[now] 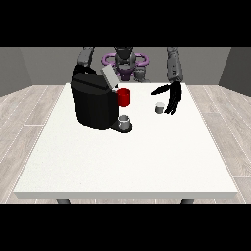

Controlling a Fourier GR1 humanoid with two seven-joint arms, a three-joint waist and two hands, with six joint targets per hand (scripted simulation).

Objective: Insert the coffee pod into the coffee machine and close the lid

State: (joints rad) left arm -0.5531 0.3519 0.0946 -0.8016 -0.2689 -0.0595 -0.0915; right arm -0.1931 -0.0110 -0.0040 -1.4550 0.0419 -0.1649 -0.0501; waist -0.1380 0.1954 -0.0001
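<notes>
White table (122, 162), where you saw the hand at the view's right (172, 98) hang open-fingered beside the coffee pod (159, 107); the coffee machine (94, 100) stood lid-up, well apart.

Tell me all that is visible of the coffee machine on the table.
The coffee machine is a bulky black box that looks like plastic, standing upright on the white table at the view's left. Its grey lid is tilted up, so it is open. A low base at its front carries a small grey cup. A red pod holder is fixed to it above the cup. No hand visibly touches it.
</notes>
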